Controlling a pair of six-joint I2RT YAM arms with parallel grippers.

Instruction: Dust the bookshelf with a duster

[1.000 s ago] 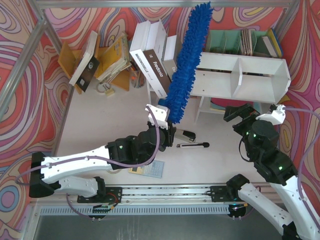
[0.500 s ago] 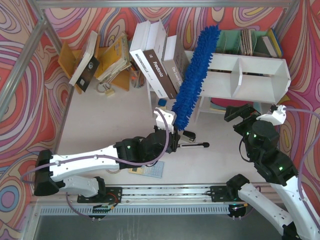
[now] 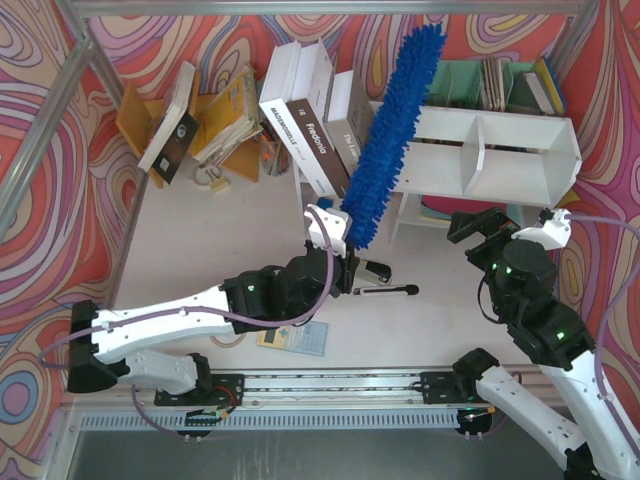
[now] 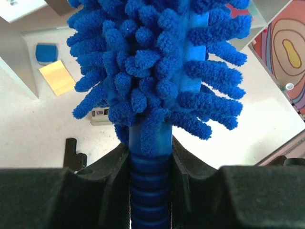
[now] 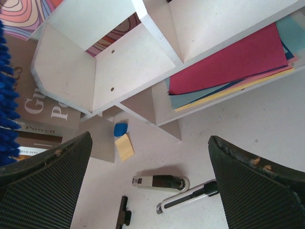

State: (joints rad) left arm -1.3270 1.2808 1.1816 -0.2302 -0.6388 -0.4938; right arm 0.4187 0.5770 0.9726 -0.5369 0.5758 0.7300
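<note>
The left end effector (image 4: 150, 155) pinches the duster (image 3: 392, 130) by its handle, fluffy head tilted up beside the bookshelf (image 3: 520, 125); the right end effector (image 3: 480, 226) hovers spread.

A fluffy bright-blue microfibre duster (image 3: 392, 130), its ribbed plastic handle (image 4: 149, 200) the same strong blue, against a wide white two-tier bookshelf (image 3: 520, 150); flat paper sheets (image 5: 228, 62) in crimson, pale blue and yellow; the enclosure's patterned walls (image 3: 50, 200) swirling with rings of red, pink, orange, purple and blue; a mint-green slotted file organiser (image 3: 455, 80); a mustard-yellow wooden book rack (image 3: 128, 118); a pale off-white tabletop (image 3: 200, 240); a small yellow square notepad (image 5: 125, 146); a small blue rounded block (image 5: 120, 129); a black-and-silver metal stapler (image 5: 159, 182).
</note>
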